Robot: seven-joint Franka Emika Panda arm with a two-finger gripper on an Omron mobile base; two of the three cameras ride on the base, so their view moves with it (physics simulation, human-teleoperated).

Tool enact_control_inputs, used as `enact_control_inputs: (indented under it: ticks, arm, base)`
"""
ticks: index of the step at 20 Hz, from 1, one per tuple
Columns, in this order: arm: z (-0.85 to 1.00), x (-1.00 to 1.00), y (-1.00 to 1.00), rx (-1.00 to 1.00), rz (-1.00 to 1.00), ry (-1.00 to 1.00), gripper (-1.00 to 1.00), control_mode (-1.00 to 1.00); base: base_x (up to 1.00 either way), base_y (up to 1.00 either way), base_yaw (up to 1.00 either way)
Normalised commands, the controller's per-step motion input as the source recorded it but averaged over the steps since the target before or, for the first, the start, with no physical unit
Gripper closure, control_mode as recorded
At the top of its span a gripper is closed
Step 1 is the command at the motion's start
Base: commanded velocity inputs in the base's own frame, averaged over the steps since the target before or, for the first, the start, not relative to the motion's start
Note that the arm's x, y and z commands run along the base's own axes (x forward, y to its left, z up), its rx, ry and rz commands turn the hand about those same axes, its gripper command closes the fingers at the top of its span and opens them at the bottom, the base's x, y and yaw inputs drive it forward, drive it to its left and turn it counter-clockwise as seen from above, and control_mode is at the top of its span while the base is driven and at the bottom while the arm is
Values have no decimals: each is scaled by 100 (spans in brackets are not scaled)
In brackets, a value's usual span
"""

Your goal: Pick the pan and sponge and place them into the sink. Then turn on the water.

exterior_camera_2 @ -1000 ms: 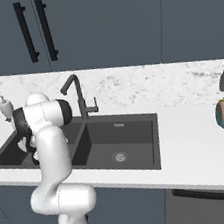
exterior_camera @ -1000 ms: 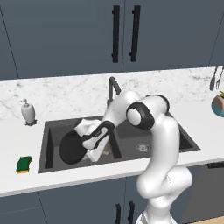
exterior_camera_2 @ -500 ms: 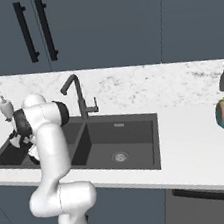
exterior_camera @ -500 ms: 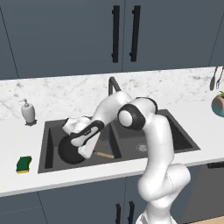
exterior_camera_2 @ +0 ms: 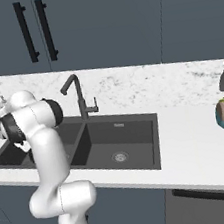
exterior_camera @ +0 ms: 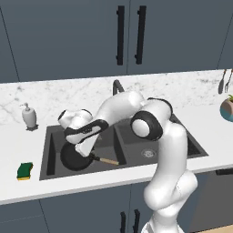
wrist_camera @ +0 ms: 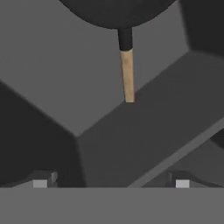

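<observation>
Inspection runs across the counter from the left. The sponge (exterior_camera: 25, 170) lies on the white counter (exterior_camera: 27, 145) just beside the left rim of the sink (exterior_camera: 48, 152), not yet moved; further back stands a white soap dispenser (exterior_camera: 29, 115). The pan (exterior_camera: 75, 157) rests on the floor of the left basin, its wooden handle pointing toward the divider between the basins, so the first placement is judged complete. In the hand view the pan's handle (wrist_camera: 127, 74) lies free on the basin floor, well clear of the gripper (wrist_camera: 111, 181), whose two fingers stand spread wide with nothing between them. Step in hand, by judgement: release of the pan is done and the sponge is next. That calls for lifting the hand clear of the basin wall, swinging left over the counter edge, and coming down on a small, low object with the fingers spread to straddle it. The arm reaches from the base forward and leftward, elbow high over the sink's middle, forearm angled down, with the hand low over the left basin near the pan. To the right, the faucet (exterior_camera_2: 76, 96) stands behind the divider with no stream running; the right basin holds nothing but its drain (exterior_camera_2: 120, 157).
</observation>
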Motion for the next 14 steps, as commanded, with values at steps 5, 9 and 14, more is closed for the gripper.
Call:
enact_control_inputs:
  ticks: [5,9,14]
  arm:
    - [20,-72,5,24,1,-19,-100,-100]
    - [62,-72,0,30,0,-19,-100,-100]
    - [95,-44,0,29,0,-10,-100,-100]
  base:
    - [0,0,0]
    - [0,0,0]
    - [0,0,0]
